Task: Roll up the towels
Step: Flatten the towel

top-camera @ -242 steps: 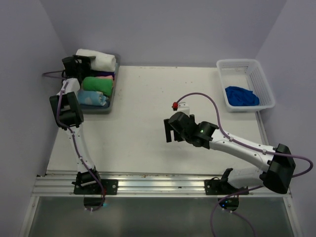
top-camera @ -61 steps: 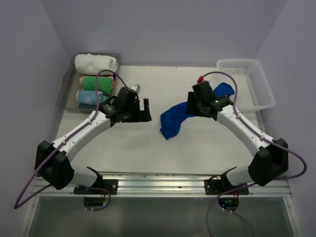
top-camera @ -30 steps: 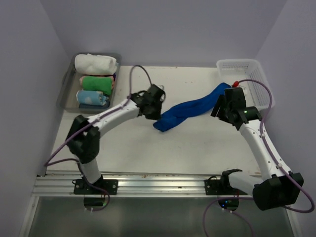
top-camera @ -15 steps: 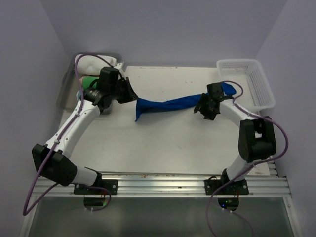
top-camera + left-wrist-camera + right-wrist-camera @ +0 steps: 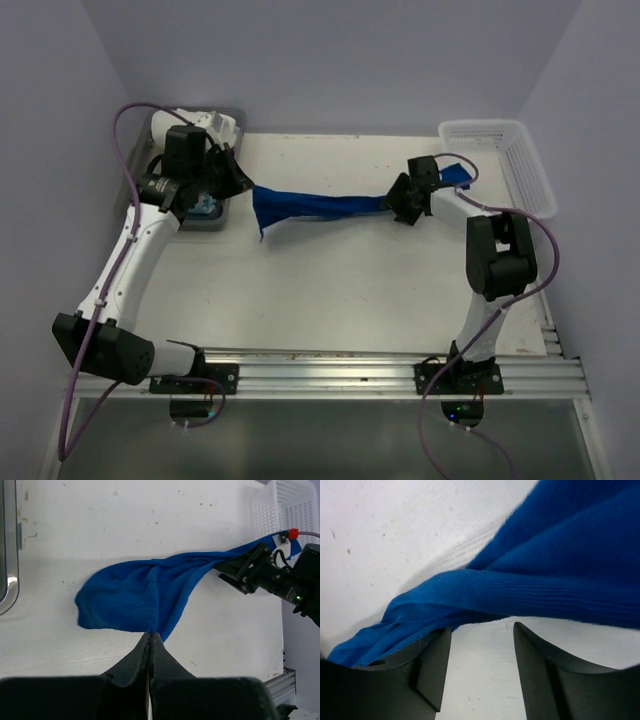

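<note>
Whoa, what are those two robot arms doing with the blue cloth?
They are pulling the blue towel out long across the table, probably to get it ready for rolling. The left gripper is pinched shut on one edge of it, near the grey tray. The right gripper is at the other end, by the white basket, with its jaws apart and the towel right at its fingertips. The blue towel is not rolled yet. The white towel sits in the tray.
</note>
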Available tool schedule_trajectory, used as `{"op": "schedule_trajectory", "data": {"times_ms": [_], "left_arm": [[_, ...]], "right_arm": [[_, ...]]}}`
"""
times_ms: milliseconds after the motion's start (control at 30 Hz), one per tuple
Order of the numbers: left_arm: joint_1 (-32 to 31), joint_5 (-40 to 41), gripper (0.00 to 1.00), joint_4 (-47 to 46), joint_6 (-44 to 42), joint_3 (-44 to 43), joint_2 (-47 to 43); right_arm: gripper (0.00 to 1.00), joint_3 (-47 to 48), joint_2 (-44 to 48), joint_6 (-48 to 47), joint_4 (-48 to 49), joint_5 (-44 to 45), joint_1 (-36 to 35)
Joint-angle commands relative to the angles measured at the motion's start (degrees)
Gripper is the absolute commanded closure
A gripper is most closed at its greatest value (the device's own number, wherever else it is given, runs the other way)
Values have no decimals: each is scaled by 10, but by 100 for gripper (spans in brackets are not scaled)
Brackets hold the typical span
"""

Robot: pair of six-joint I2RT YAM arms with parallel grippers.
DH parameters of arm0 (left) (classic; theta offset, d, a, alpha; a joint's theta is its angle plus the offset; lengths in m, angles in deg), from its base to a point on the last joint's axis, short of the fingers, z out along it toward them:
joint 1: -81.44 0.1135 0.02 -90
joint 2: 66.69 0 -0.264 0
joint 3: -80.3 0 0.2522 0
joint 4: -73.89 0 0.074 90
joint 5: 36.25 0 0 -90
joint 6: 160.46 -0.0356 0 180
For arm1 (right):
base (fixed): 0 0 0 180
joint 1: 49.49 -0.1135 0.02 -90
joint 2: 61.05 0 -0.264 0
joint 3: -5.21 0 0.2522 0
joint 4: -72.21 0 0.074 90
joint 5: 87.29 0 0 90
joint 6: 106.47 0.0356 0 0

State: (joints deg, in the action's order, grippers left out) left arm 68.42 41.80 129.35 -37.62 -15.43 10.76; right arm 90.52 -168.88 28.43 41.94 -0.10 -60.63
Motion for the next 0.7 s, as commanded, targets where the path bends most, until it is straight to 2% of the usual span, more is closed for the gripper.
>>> {"op": "schedule_trajectory", "data": {"times_ms": [0,33,133,200,267,300,400,667], "left_arm": [[4,-17,100,5,-22,-34,-24],[6,-16,100,5,-22,-33,-23],[15,-18,100,10,-24,-31,-22],[20,-21,100,13,-28,-31,-23],[26,-21,100,16,-30,-32,-23],[27,-20,100,17,-32,-32,-24],[33,-19,100,18,-33,-28,-25],[41,-20,100,13,-37,-19,-22]], "right_arm": [[45,52,-36,20,23,-10,-12],[60,60,-40,25,20,-10,-13],[75,78,-34,23,31,-4,-13],[76,103,-31,12,19,1,-11],[68,125,-31,1,-7,3,-12],[59,128,-30,-1,-11,1,-12],[47,123,-27,-8,-29,19,-13],[45,115,-41,-25,-98,118,-13]]}}
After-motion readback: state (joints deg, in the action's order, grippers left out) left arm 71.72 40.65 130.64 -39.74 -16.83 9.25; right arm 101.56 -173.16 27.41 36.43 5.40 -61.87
